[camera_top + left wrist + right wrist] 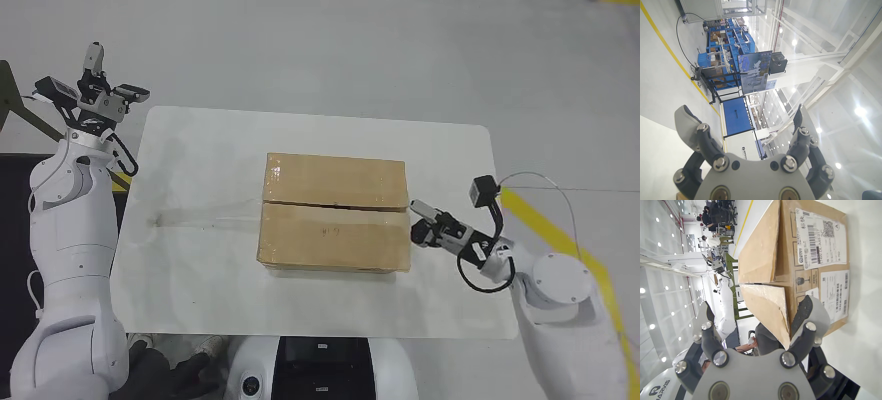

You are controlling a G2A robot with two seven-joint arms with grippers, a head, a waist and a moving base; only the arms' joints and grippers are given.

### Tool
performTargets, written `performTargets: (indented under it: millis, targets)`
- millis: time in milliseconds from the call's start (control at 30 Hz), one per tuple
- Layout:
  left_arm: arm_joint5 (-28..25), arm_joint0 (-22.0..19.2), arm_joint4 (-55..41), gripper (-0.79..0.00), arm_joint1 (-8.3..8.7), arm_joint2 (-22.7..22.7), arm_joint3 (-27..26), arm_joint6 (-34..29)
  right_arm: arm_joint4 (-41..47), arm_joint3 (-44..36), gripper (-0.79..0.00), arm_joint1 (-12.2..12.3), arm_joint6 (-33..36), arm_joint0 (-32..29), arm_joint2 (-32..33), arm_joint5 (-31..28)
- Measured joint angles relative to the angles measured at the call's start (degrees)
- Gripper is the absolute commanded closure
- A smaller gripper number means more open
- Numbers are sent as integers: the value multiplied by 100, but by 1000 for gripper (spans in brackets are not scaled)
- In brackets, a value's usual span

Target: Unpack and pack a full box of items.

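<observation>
A closed cardboard box (335, 212) lies in the middle of the white table (190, 280), with a seam running between its two top flaps. My right gripper (424, 226) is at the box's right end, open. In the right wrist view the box (815, 279) shows its labelled end face, and the near flap (764, 306) is slightly lifted, its corner lying inside the open right gripper (756, 311). One finger (806, 311) rests against the end face. My left gripper (100, 82) is held up beyond the table's far left corner, open and empty (743, 113), pointing out into the room.
White table surface surrounds the box on all sides. A yellow floor line (560, 240) runs past the table's right edge. A thin cable (560, 185) loops above the right arm.
</observation>
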Motion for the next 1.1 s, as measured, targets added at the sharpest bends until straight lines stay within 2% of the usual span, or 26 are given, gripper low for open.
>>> performTargets:
  millis: [767,1100]
  targets:
    - [0,0,0,-785,0,0,0,0,995,159,-785,115,599,22,200,-406]
    - [0,0,0,-785,0,0,0,0,1290,-19,-785,178,845,-95,346,-555]
